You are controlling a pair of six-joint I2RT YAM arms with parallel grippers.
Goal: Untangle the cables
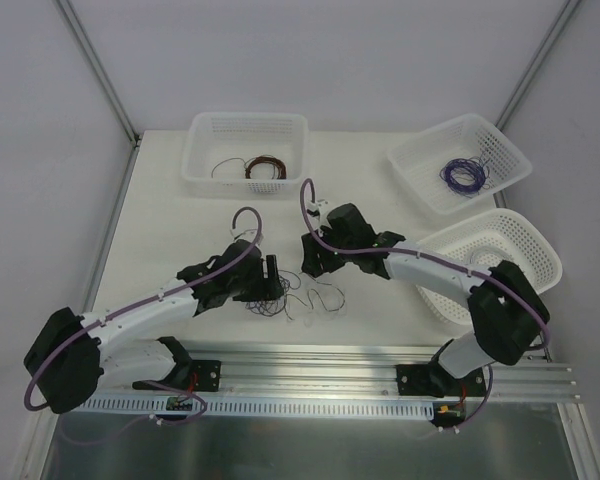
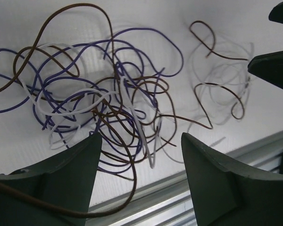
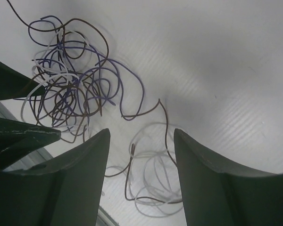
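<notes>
- Left pincer (image 2: 141, 136) stands spread, its two dark fingers (image 2: 61, 183) wide apart and nothing pinched between them (one brown strand crosses the foot of a finger low in the wrist view, and I cannot tell whether it touches).
- The right pincer (image 3: 141, 132) is spread as well and grips nothing. In the overhead view it faces the left pincer across the wires, the two sets of tips close to each other and low over the bench.
- The clump of hair-thin purple, dark brown and whitish cables (image 1: 292, 298) lies on the white bench (image 1: 170, 210) near its near edge, about midway along it, just beyond the aluminium rail (image 1: 320, 362) that carries the arm bases.
- The dense knot of the cables, mostly purple and brown with a few whitish loops, sits below the left pincer's fingers.
- A looser part, several whitish loops with a single brown strand wandering through them, spreads out to the right of the knot and lies beneath the gap of the right pincer.
- A white plastic lattice basket (image 1: 205, 165) stands towards the far left corner of the bench and holds a red-brown wire coil (image 1: 265, 168).
- A second white lattice basket (image 1: 415, 160) sits at the far right corner, turned at an angle to the edges, with a purple wire coil (image 1: 463, 176) inside.
- A third white lattice basket (image 1: 525, 250) rests at the right edge, partly covered by the right arm (what it holds is hidden).
</notes>
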